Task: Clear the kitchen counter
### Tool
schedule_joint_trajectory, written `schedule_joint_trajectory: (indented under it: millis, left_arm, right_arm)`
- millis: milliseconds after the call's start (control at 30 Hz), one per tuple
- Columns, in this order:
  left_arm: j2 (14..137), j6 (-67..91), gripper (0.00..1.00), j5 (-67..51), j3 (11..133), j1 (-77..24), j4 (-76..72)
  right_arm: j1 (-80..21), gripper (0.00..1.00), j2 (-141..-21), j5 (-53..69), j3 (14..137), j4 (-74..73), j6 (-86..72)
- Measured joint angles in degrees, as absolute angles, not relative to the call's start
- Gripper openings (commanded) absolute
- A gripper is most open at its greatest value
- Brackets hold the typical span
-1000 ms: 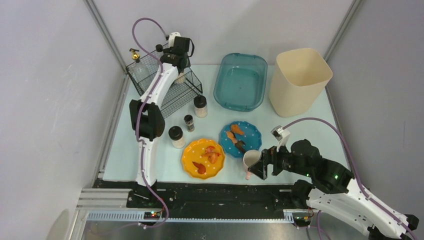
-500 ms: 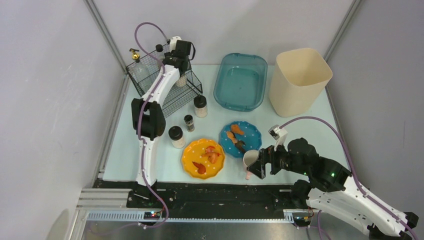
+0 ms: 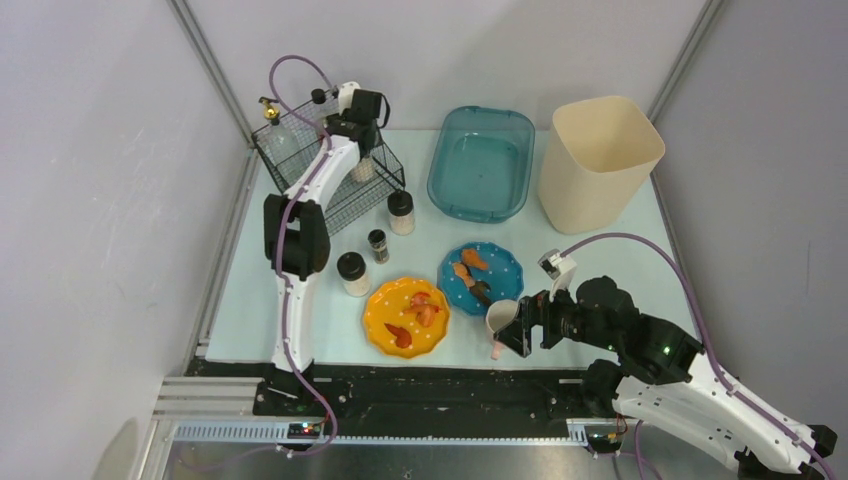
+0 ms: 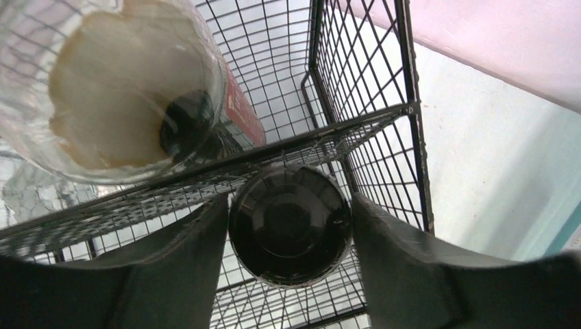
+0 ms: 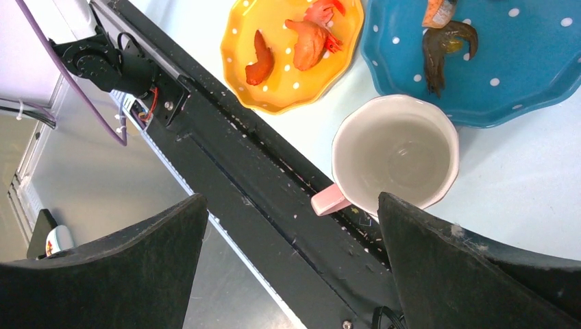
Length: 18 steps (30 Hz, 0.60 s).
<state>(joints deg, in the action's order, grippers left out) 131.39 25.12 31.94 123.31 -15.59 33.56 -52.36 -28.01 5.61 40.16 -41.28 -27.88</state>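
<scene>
While my left gripper (image 4: 288, 205) opens around a black-lidded jar (image 4: 290, 236) over the wire basket (image 4: 370, 82), my right gripper (image 5: 291, 205) gapes wide above a white mug (image 5: 395, 161) at the near edge of the kitchen counter (image 5: 527, 199), blue plate (image 5: 527, 62) just beyond, bare surface rightward.

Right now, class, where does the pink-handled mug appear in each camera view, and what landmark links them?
Top external: the mug sits at the near edge of the counter, before the right gripper.
Left wrist: not in view; a black-lidded jar fills the left gripper.
Right wrist: mug right of centre, just beyond the right-hand fingertip.
Shared landmark: the blue dotted plate, just beyond the mug in both.
</scene>
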Motion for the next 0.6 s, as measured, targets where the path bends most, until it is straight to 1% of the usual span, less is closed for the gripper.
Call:
schedule_joint_trajectory:
  millis: [33,167,300,433,600]
  left_arm:
    - [131.4,25.2,0.82,32.0,123.1,-15.6,33.3]
    - [131.0,25.1,0.95,32.8,121.7,-15.4,31.3]
    - [129.2,24.9,0.99,32.8,119.4,-15.3,31.0]
    - [126.2,24.4,1.0,32.8,116.7,-15.4,31.2]
    - [118.7,24.4,1.0,32.2,111.5,-15.5,31.4]
  right_arm:
    - [-52.4,1.0,-28.0,5.5,40.1,-41.3,-28.0]
    - [-52.4,0.99,-28.0,5.4,40.1,-41.3,-28.0]
    - [-52.4,0.99,-27.9,5.4,40.1,-41.3,-28.3]
    - [-52.4,0.99,-27.7,5.4,40.1,-41.3,-28.6]
    - [-52.4,1.0,-27.3,4.6,40.1,-41.3,-28.8]
